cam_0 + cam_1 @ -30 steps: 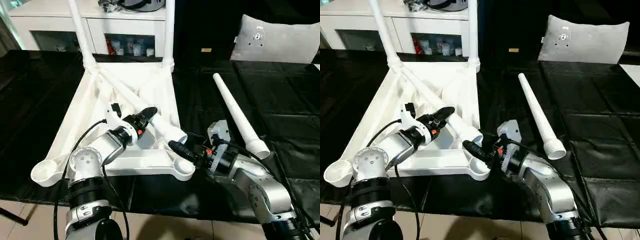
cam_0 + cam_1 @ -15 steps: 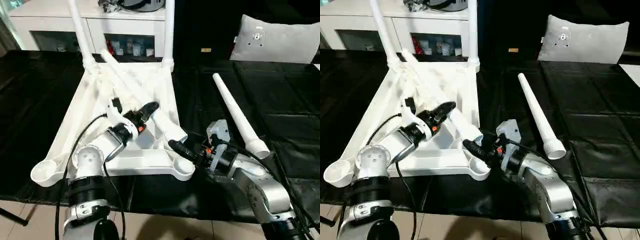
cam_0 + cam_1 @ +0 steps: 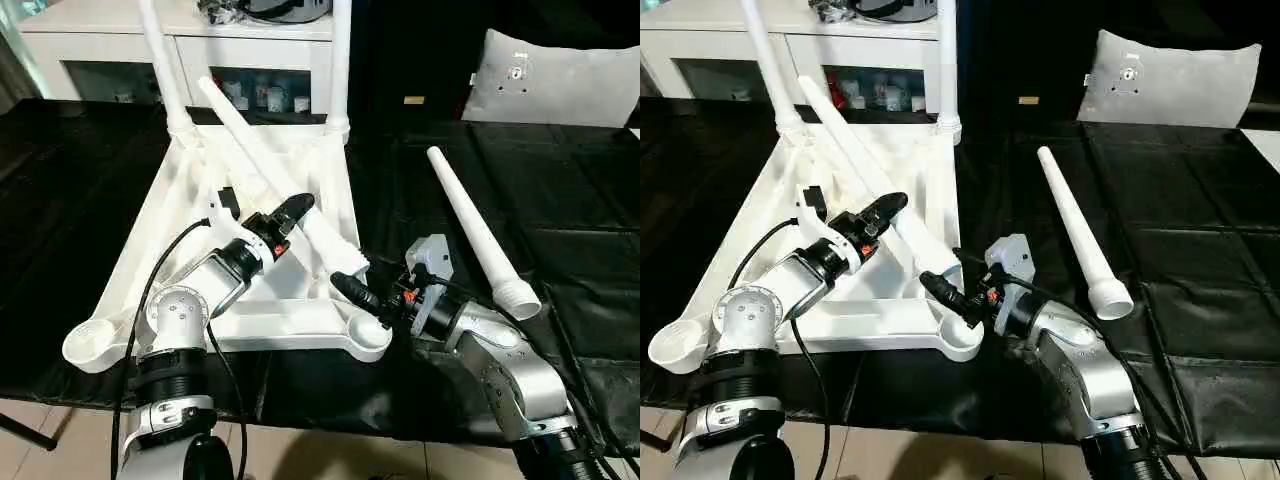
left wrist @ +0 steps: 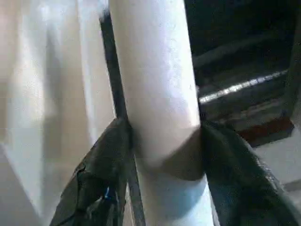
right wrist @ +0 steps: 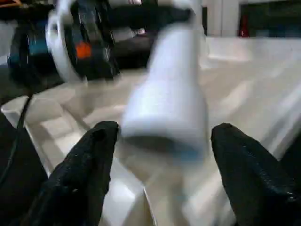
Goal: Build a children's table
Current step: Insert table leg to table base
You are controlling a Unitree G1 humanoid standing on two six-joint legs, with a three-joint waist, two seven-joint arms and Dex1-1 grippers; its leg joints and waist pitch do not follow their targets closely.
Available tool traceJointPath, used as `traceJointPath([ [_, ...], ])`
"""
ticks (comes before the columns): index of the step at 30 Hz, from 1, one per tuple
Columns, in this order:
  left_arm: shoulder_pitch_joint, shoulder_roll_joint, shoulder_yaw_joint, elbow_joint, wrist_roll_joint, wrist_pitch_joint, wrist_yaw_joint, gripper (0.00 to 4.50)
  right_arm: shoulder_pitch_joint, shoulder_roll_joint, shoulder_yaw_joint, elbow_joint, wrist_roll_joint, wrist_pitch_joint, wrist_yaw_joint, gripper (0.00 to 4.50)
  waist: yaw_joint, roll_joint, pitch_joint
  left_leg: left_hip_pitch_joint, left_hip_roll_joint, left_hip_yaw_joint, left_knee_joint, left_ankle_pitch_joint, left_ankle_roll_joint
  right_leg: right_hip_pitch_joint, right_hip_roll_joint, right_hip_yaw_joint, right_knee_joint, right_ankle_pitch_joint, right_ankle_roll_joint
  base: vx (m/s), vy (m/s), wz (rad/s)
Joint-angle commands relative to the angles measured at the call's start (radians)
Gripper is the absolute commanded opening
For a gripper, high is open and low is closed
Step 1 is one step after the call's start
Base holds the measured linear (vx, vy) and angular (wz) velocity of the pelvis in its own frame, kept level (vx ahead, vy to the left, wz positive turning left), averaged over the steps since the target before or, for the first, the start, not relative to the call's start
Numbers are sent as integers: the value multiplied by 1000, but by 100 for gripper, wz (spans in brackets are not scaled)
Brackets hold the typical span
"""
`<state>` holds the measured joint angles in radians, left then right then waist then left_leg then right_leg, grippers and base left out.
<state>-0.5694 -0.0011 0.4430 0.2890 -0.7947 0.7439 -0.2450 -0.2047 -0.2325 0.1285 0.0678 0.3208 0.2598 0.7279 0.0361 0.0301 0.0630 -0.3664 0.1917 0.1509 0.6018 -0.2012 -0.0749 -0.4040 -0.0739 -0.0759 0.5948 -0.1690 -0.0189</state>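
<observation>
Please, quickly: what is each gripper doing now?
Left gripper: closed on a table leg.
Right gripper: open, holding nothing.

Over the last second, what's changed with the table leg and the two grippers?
The left gripper, clamped on the table leg, has tipped it up: its narrow end now rises off the upturned table top toward the cabinet. The right gripper stays open beside the leg's wide end. The loose leg and the two fitted legs haven't moved.

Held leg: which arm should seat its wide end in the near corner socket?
Likely left: the left gripper already clamps the leg; the open right gripper only flanks its wide end, beside the socket.
</observation>
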Motion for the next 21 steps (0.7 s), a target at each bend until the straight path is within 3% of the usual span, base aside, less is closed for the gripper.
traceJointPath([
  [1,-31,14,10,-29,4,-33,-12,200,6,-6,-6,21,-1,0,3,371,3,3,-74,-2,21,2,-65,-134,74,70,-52,37,-71,-193,-199,0,0,0],
  [11,-32,53,-66,-52,52,-64,-61,198,21,-18,-26,41,1,-19,6,450,5,4,-76,-2,22,3,-63,-115,75,69,-54,38,-65,-159,-214,0,0,0],
  [14,-21,78,-125,-76,100,-89,-102,197,28,-24,-48,16,42,6,24,450,5,3,-76,0,23,3,-63,-121,79,68,-53,39,-67,-170,-210,0,0,0],
  [21,-13,127,-236,-152,165,-105,-175,196,20,-35,-159,-72,176,75,18,450,6,-1,-76,0,24,4,-63,-112,81,69,-54,41,-63,-174,-210,0,0,0],
])
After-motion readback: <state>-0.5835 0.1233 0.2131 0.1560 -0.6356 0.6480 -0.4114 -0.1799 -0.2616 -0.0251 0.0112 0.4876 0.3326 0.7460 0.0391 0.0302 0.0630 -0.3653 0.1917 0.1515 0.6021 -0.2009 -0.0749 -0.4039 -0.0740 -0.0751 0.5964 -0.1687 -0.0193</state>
